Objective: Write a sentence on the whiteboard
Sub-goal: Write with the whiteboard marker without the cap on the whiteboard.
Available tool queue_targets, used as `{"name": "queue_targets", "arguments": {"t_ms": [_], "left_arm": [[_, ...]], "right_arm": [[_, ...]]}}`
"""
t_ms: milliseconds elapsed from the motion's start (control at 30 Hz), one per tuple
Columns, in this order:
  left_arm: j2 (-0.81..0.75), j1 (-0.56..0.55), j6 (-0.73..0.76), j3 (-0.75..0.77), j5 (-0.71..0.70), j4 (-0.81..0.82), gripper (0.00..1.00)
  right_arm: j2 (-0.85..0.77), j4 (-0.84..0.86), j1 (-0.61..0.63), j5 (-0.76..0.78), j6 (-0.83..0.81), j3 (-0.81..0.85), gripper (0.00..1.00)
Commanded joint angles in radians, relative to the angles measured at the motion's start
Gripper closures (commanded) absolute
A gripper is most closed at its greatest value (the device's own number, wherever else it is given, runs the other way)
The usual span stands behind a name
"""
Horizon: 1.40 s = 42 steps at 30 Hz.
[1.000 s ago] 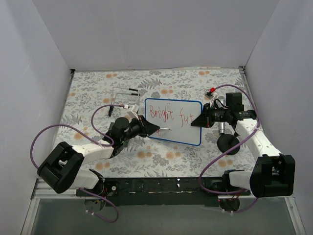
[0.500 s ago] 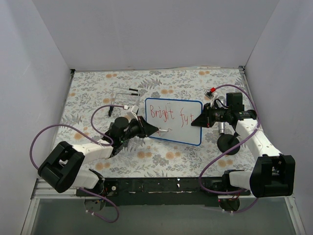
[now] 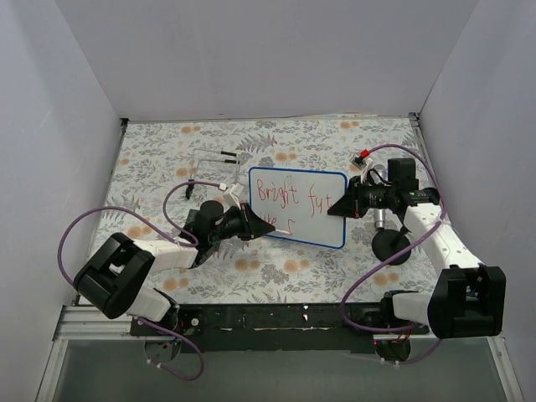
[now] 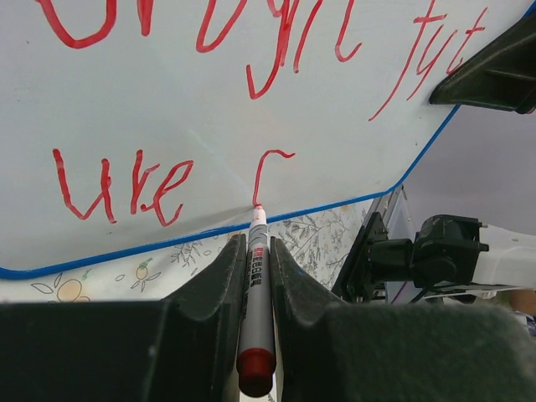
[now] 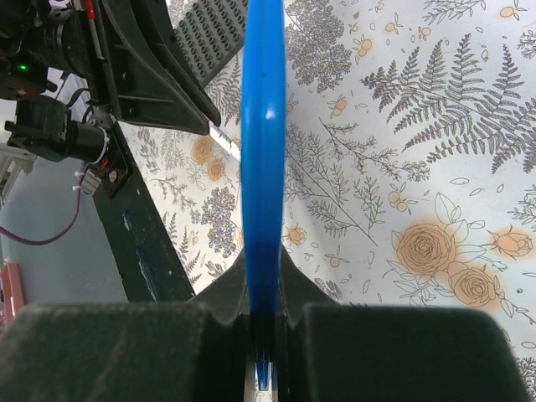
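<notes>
The floral-covered bench (image 3: 167,159) filled the overhead view. Near its middle was the whiteboard (image 3: 310,230), white with a thin blue rim and rounded corners. Its long axis ran left to right across the bench, the right end a touch nearer the arms.

From above, the sentence (image 3: 289,197) was only a thin red scrawl. The left wrist view made it readable: "Bright fut" on the top line, "ure" beneath, then a lone hooked stroke beside that, all upright as seen from the arms' side. The right wrist view gave what neither of the others did. There the board was edge-on, its blue rim a straight band running away from the camera, with a dark studded plate (image 5: 209,33) off to the left.

The right tool (image 3: 337,206) was clenched on the board's right edge, the rim pinched between its fingers. The left tool (image 3: 258,224) sat at the board's lower left, clamped on a marker (image 4: 255,285). The marker had a red rear end, and its tip touched the board at the foot of the hooked stroke, just above the lower rim.
</notes>
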Motion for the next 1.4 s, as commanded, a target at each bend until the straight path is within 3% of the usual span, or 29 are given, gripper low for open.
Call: {"name": "queue_targets", "arguments": {"t_ms": [0, 200, 800, 1367], "left_arm": [[0.007, 0.007, -0.027, 0.018, 0.030, 0.080, 1.00], [-0.005, 0.008, -0.066, 0.014, 0.037, 0.130, 1.00], [-0.271, 0.030, -0.121, -0.146, 0.010, 0.086, 1.00], [-0.165, -0.013, -0.164, -0.159, -0.055, 0.219, 1.00]], "right_arm": [[-0.035, 0.036, 0.002, -0.053, -0.009, -0.006, 0.99], [-0.038, 0.036, 0.002, -0.052, -0.009, -0.007, 0.99], [-0.049, 0.037, 0.000, -0.055, -0.006, -0.010, 0.99], [-0.041, 0.040, 0.000, -0.058, -0.006, -0.013, 0.99]]}}
